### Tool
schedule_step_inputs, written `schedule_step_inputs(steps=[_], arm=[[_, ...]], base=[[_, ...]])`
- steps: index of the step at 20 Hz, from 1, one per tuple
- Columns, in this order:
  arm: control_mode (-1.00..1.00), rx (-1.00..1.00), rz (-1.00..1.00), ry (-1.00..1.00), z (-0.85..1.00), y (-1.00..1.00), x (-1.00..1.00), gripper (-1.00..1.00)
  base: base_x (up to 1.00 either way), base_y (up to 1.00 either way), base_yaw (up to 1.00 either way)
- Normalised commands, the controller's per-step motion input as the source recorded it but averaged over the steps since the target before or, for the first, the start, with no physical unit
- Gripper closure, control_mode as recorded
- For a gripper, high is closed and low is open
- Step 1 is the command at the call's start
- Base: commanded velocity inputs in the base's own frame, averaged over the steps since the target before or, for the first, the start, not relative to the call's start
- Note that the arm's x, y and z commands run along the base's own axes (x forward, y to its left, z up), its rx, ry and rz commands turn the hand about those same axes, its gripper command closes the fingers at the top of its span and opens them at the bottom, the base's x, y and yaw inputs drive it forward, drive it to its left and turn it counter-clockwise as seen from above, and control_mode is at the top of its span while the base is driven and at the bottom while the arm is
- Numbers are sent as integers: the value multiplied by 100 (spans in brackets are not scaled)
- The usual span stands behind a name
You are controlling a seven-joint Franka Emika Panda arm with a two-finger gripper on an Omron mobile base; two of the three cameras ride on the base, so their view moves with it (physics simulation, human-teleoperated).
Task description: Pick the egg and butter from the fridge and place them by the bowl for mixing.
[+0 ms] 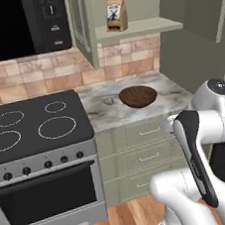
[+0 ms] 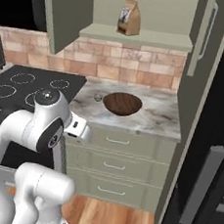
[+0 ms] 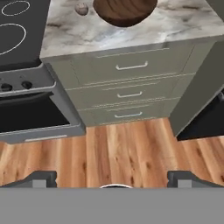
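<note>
The dark brown wooden bowl (image 1: 138,96) (image 2: 122,103) (image 3: 124,9) sits on the marble counter (image 1: 172,94) to the right of the stove. The fridge (image 2: 213,145) is the tall black front with a grey handle at the far right; its inside is hidden. The egg and the butter are out of view. My gripper (image 3: 114,180) hangs in front of the drawers below the counter, facing the wooden floor. Its fingertips (image 3: 43,179) stand wide apart with nothing between them, so it is open.
A small greyish round lump (image 1: 108,101) (image 3: 81,8) lies just left of the bowl. The black stove (image 1: 31,127) with its oven (image 3: 35,113) is to the left. Three drawers (image 3: 131,94) sit under the counter. A brown bag (image 2: 129,17) stands on the shelf above.
</note>
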Motion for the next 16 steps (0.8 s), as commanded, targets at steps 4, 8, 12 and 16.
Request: schedule_step_inputs(steps=[4,8,12,16], arm=[[100,0,0,0,0,0,0,-100],[100,0,0,0,0,0,0,-100],[100,0,0,0,0,0,0,-100],[100,0,0,0,0,0,0,-100]], base=[[-20,-3,-61],[0,4,-94],[0,6,-97],[0,4,-97]])
